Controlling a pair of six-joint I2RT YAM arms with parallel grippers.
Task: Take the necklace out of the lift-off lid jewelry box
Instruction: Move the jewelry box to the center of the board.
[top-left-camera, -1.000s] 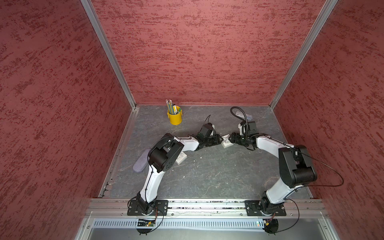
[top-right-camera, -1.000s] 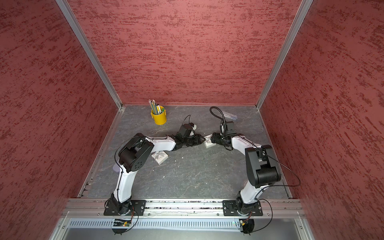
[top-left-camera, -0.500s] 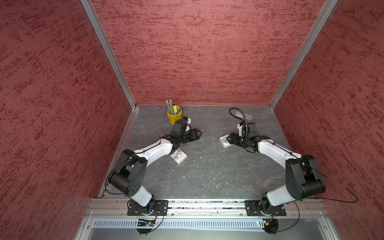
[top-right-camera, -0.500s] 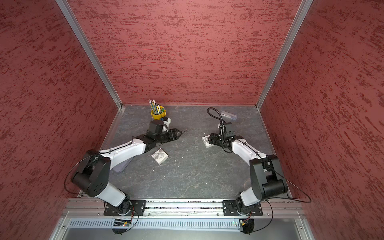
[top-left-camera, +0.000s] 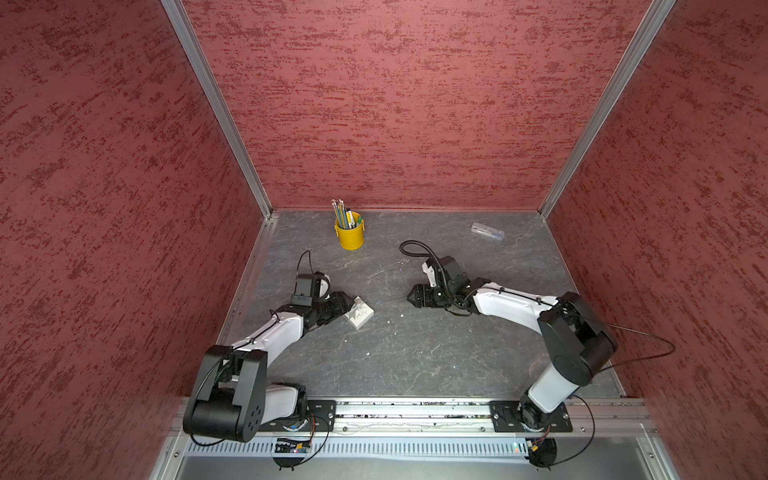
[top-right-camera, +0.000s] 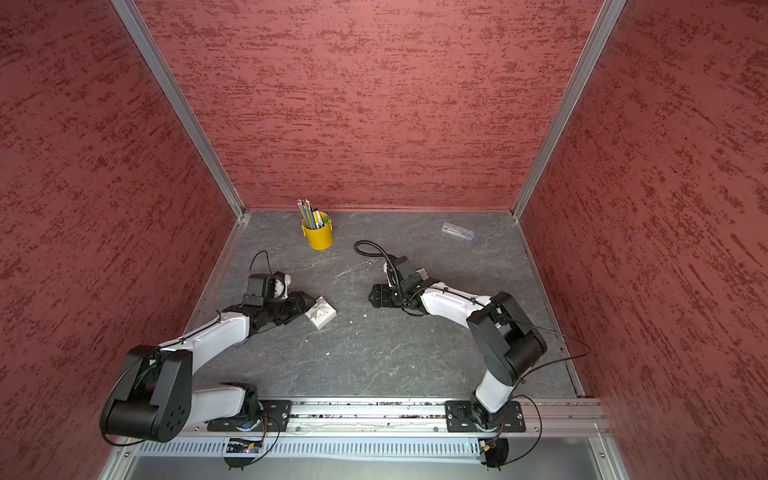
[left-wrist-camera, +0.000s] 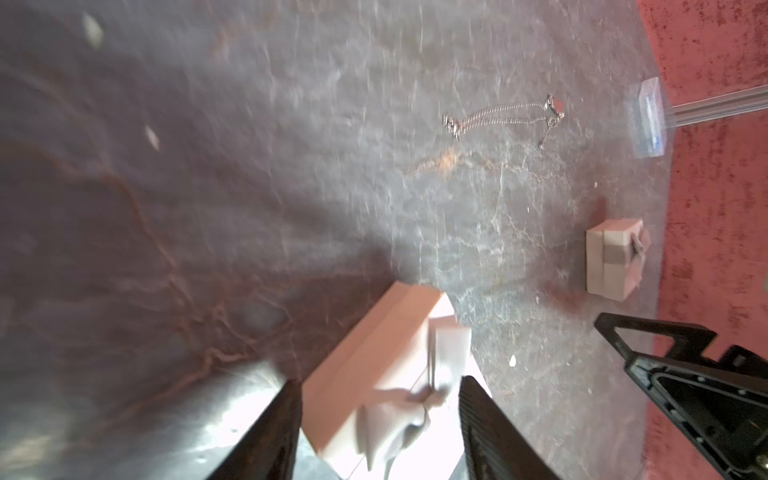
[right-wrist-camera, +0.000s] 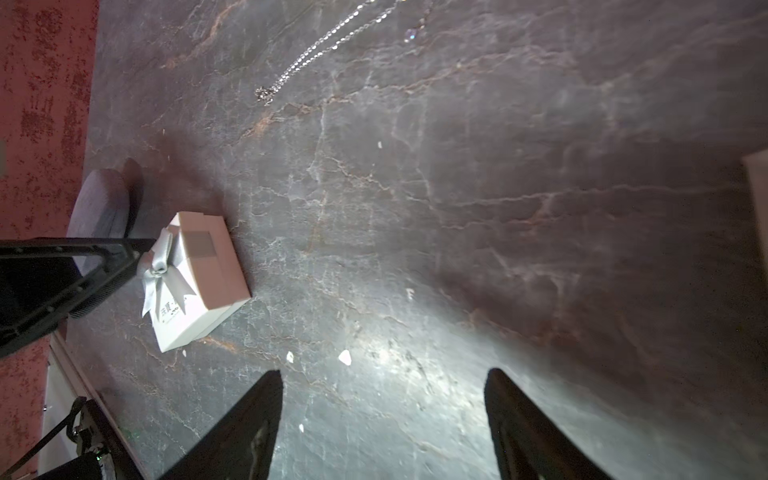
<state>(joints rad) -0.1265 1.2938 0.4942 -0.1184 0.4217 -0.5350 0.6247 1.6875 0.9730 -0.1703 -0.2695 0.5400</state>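
worktop (top-left-camera: 415, 365): grey, slate-look. the task's things are gathered mid-field, within reach of both arms.

right pincer (right-wrist-camera: 384, 371): spread wide over bare worktop, with nothing between the fingers. it is judged to be free.

left pincer (left-wrist-camera: 379, 380): set astride the bow-topped box part (right-wrist-camera: 208, 274), one finger close on each side. whether the part is pinched or merely straddled cannot be told. the part rests on the worktop, so a set-down and a pick-up are equally possible.

second box part (left-wrist-camera: 611, 266): stood well apart from the first, near the right arm. as the two parts are separated, the box is read as opened.

yellow cup (top-left-camera: 350, 237) and clear packet (top-left-camera: 487, 231): kept at the far side, out of the way. they are not judged part of the job.

necklace (left-wrist-camera: 503, 118): laid out on bare worktop, outside both box parts. it is seen between the arms toward the far side in a top view (top-left-camera: 384, 271) and is touched by nothing. the task is judged done or nearly so.

writing: small print is seen on the bow-topped part's top face, too small to be read. a plain grey patch is seen on a side face. blue print on the packet cannot be read.
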